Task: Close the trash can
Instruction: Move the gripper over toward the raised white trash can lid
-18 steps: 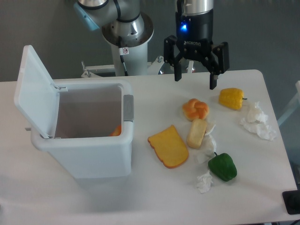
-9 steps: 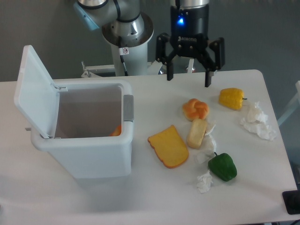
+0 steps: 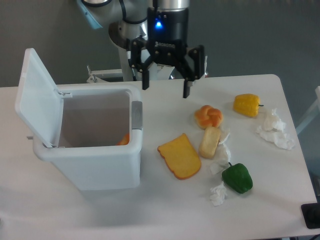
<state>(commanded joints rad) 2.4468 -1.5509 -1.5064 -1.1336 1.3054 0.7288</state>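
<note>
White tabletop is bearing the trash can [image 3: 87,145] at left, its light, stiff lid [image 3: 37,100] standing upright, pushable at its top edge, while the gripper [image 3: 165,86] is hovering wide open and empty above.

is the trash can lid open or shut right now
Open. The lid stands up on the left side of the trash can, leaving the inside exposed, with something orange visible at the bottom. The end effector is not touching it.

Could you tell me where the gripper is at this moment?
The gripper hangs open and empty above the back of the table, just right of the trash can with its raised lid, and up-left of the orange bun.
</note>
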